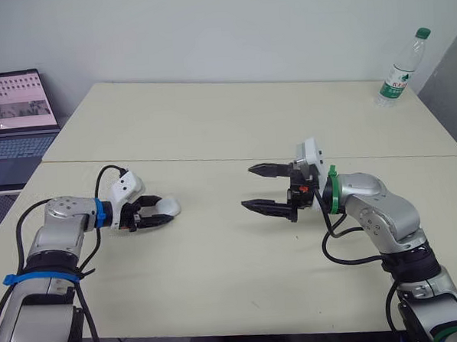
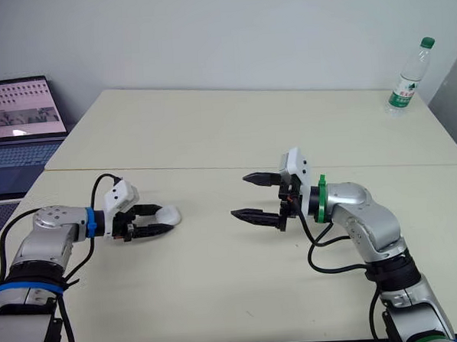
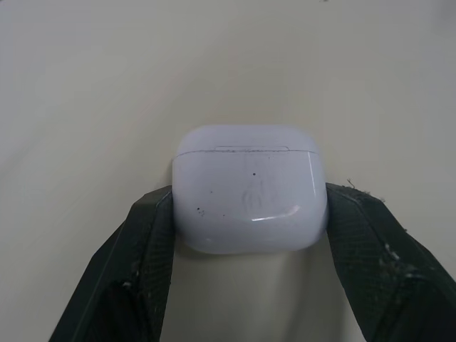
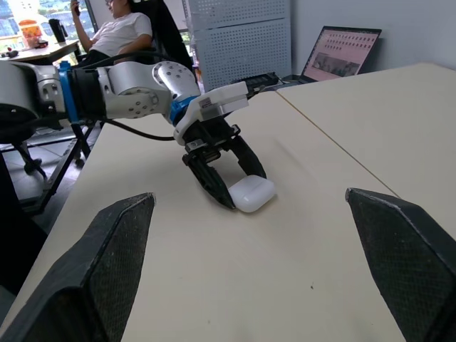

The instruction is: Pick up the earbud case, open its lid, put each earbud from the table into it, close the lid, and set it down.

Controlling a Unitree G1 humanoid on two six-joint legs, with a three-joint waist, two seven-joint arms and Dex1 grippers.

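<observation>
A white earbud case (image 3: 249, 189), lid closed, lies low on the cream table (image 1: 219, 286) at the left. My left gripper (image 1: 158, 211) is shut on it, one black finger (image 3: 146, 246) pressed against each side. The right wrist view also shows the case (image 4: 254, 194) held at the tips of that gripper. About a hand's width to the right, my right gripper (image 1: 247, 187) hovers well above the table, open, its fingers pointing toward the case and holding nothing.
A water bottle (image 1: 401, 68) stands at the table's far right corner. A laptop (image 1: 15, 113) sits on a separate surface off the left edge. A seam (image 1: 251, 159) crosses the table. A seated person (image 4: 125, 32) is in the background.
</observation>
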